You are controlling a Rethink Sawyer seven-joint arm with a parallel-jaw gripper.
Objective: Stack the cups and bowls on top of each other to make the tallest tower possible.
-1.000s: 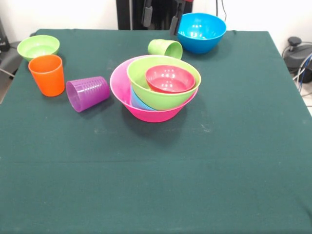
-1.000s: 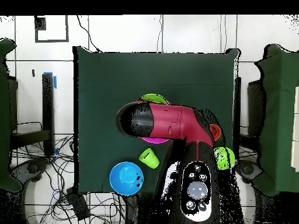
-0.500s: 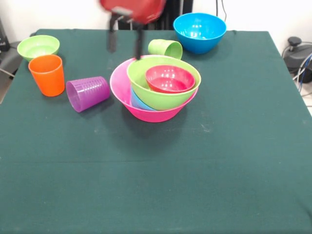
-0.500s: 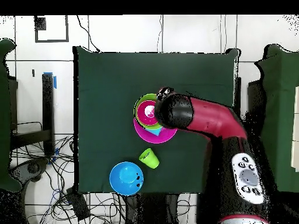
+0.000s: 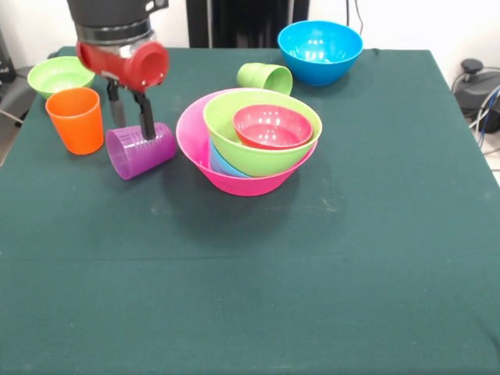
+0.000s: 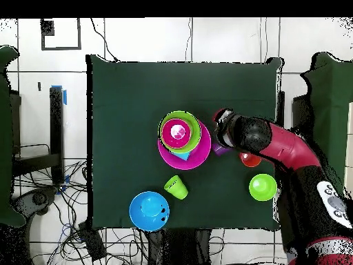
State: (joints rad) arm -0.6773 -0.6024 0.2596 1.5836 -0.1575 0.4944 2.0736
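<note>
The tower is a large pink bowl (image 5: 248, 180) (image 6: 198, 154) holding a tilted green bowl (image 5: 262, 144) (image 6: 180, 119) with a small red bowl (image 5: 273, 126) (image 6: 178, 132) inside, and a light blue piece (image 5: 222, 162) wedged beneath. A purple cup (image 5: 141, 150) lies on its side left of the tower. My gripper (image 5: 131, 129) is open, with its fingers (image 5: 146, 123) still several centimetres above the cup. An orange cup (image 5: 76, 119) stands upright further left. A light green cup (image 5: 266, 78) (image 6: 176, 187) lies tipped behind the tower. In the overhead view my arm (image 6: 265, 138) covers most of the purple cup.
A medium blue bowl (image 5: 320, 51) (image 6: 149, 210) sits at the far edge of the green tablecloth (image 5: 312, 273). A small green bowl (image 5: 61, 76) (image 6: 263, 187) rests at the far left corner, just behind the orange cup.
My arm swung from high above the tower to the purple cup and came down; the gripper now stands above that cup. No cup or bowl has moved.
</note>
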